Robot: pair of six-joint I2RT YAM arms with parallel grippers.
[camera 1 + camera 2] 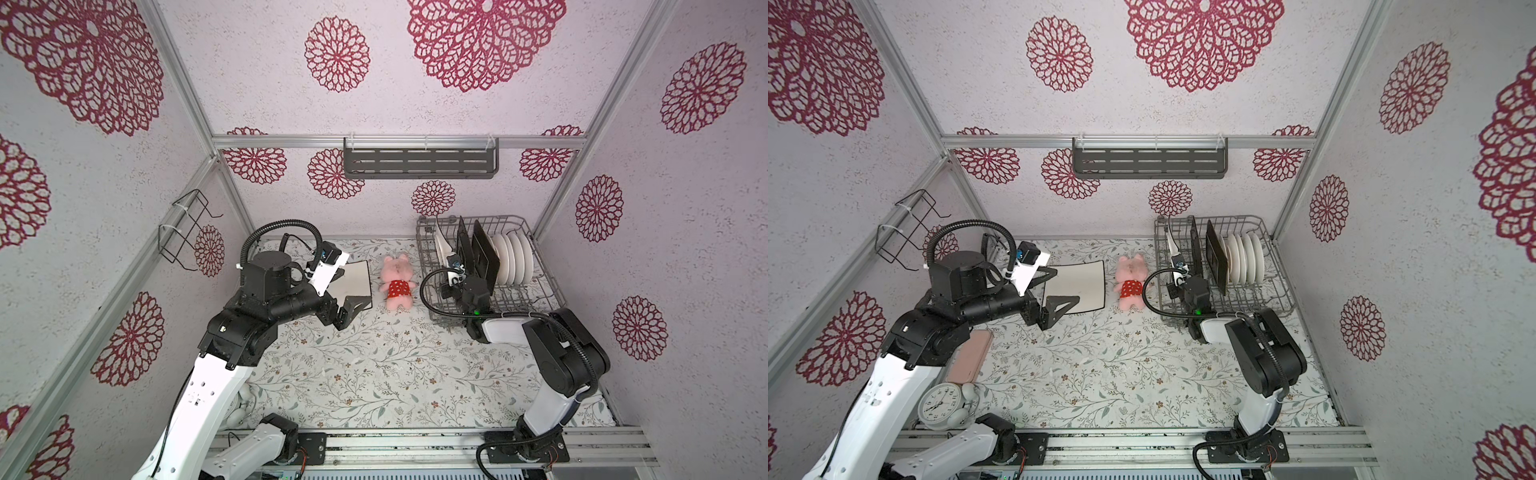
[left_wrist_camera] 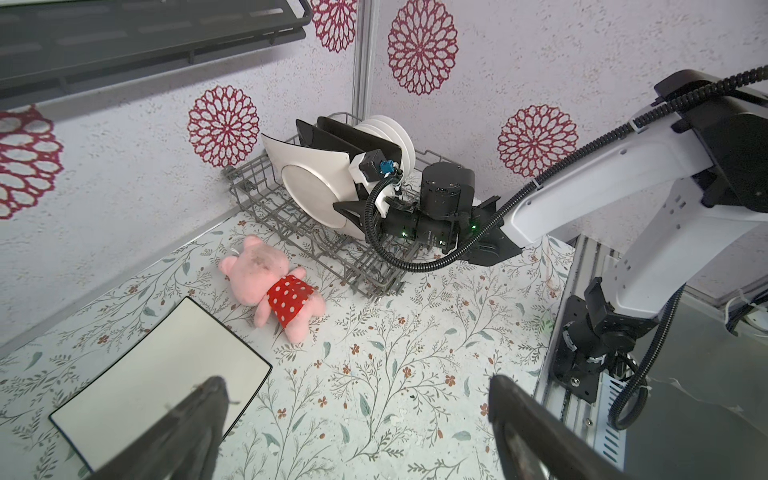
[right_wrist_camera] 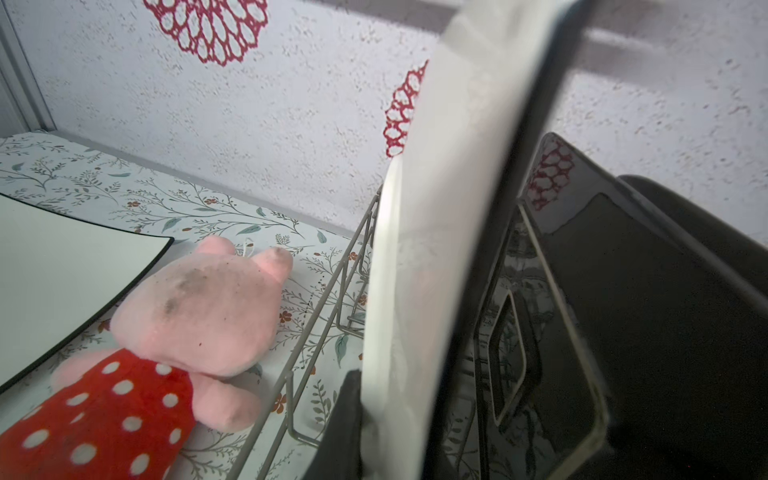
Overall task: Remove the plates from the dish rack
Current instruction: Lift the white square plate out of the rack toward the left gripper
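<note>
one top view alone shows clock (image 1: pixel 940 405); right gripper (image 2: pixel 347 212) clamps cream plate (image 2: pixel 311 183), left gripper (image 2: pixel 357 386) wide, empty.

At the far right of the floral table (image 1: pixel 1142 374), a grey wire dish rack (image 1: pixel 1260 297). Inside it, standing on edge from left to right: an upright cream plate (image 1: pixel 1170 241), two dark square plates (image 1: pixel 1219 259), a row of round white plates (image 1: pixel 1246 257). Right gripper (image 1: pixel 1174 286) down in the rack, closed on the near edge of the upright cream plate. Left of the rack, a pink plush toy (image 1: pixel 1133 286), then a flat cream plate (image 1: pixel 1079 286). Left gripper (image 1: pixel 1054 289) wide open over the left edge of this plate. At the front left, an alarm clock (image 1: pixel 938 405).
</note>
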